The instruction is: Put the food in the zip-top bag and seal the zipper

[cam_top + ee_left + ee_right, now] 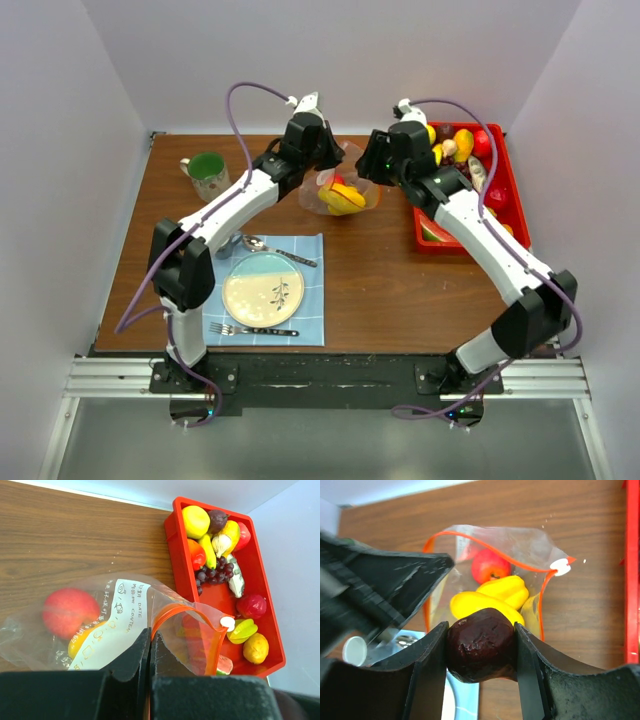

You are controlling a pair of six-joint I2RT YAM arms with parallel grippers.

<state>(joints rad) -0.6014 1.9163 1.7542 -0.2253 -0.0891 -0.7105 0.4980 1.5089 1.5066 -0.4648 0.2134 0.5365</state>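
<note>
The zip-top bag point(345, 195) lies on the brown table with its mouth held open. My left gripper point(150, 641) is shut on the bag's edge beside the orange-red zipper point(175, 610). Inside the bag lie a red apple-like piece point(490, 566) and yellow pieces point(495, 597). My right gripper point(481, 630) is shut on a dark maroon fruit point(480, 647), which hangs just above the bag's mouth point(485, 545). More food, among it the grapes point(212, 573), lies in the red tray point(172, 535).
The red tray point(521, 212) stands at the back right. A green mug point(207, 176) is at the back left. On a blue cloth point(312, 325) near the front are a plate point(263, 290), a spoon point(275, 250) and a fork point(250, 330).
</note>
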